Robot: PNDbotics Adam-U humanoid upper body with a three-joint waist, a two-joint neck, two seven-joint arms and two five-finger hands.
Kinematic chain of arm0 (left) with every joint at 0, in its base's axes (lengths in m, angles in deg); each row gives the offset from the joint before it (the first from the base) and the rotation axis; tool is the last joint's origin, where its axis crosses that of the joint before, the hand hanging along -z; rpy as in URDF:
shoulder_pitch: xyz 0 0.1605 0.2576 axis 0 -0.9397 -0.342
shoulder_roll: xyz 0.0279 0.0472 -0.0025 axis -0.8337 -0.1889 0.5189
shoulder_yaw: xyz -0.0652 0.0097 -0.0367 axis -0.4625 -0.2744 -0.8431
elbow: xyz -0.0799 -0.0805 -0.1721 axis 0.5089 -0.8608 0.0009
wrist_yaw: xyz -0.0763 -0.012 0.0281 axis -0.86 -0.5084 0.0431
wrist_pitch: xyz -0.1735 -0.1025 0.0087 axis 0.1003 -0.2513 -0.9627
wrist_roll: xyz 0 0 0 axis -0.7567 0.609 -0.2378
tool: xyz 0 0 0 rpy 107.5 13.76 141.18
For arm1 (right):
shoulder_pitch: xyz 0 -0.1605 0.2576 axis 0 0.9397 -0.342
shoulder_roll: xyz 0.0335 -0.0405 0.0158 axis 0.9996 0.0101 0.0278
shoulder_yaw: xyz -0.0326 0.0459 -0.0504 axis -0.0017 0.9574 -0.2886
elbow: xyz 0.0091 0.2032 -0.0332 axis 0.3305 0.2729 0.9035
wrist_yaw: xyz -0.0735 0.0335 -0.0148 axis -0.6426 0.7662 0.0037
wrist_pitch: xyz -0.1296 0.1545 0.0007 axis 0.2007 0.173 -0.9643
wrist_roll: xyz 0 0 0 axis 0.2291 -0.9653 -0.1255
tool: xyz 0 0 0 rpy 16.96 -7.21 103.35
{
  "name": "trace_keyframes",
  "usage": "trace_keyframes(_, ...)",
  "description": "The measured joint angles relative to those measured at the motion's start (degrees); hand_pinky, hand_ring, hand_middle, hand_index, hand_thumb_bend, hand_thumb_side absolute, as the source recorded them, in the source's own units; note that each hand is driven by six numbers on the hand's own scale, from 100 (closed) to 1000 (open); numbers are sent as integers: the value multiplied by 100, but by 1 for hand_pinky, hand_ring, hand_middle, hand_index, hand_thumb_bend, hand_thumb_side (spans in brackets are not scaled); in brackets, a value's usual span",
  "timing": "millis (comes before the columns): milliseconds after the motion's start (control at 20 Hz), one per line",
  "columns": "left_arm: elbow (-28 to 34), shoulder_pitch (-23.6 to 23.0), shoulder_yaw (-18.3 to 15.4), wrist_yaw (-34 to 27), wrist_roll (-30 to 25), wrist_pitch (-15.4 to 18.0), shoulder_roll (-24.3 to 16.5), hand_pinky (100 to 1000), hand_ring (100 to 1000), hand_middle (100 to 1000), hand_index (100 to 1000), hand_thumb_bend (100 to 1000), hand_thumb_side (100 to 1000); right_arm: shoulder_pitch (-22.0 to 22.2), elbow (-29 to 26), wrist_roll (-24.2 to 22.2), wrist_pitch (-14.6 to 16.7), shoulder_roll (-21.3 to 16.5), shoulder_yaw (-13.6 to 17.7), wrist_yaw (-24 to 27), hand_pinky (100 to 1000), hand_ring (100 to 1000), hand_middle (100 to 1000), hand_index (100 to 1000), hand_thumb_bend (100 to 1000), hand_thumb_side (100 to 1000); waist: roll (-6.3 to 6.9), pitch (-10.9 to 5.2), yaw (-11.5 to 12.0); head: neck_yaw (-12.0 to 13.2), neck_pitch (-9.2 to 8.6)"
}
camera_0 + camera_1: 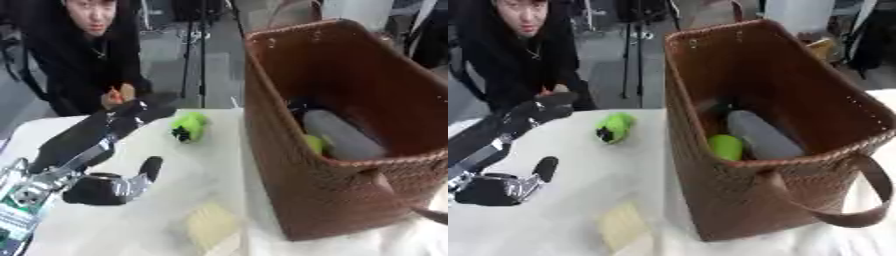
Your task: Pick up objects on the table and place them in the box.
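A: In the left eye view, what does the left hand (109,187) do?
B: It hovers over the desk (166,210), fingers relaxed and spread, gripping nothing. The green toy (188,126) lies well beyond it, near the brown basket (350,200).
A: And the right eye view?
B: A green ball (726,146) and a grey object (761,135) lie inside the basket.

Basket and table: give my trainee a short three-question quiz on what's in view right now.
1. True or false: the brown basket already holds things.
2. Which item lies on the table beside the basket's left wall? A) green toy B) grey object C) red cup
3. Fill in: the pale yellow pad lies near the table's ____ edge, in front of the left hand.

Key: 1 true, a grey object and a green one lie inside. 2 A. 3 near.
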Motion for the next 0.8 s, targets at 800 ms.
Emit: trace_keyframes(800, -119, -108, 449, 2731, -643, 749, 1578, 1000, 1000, 1000, 1000, 100, 664, -52, 0, -4, 4, -37, 5, 68, 817, 765, 749, 787, 100, 1000, 72, 2, 41, -119, 2)
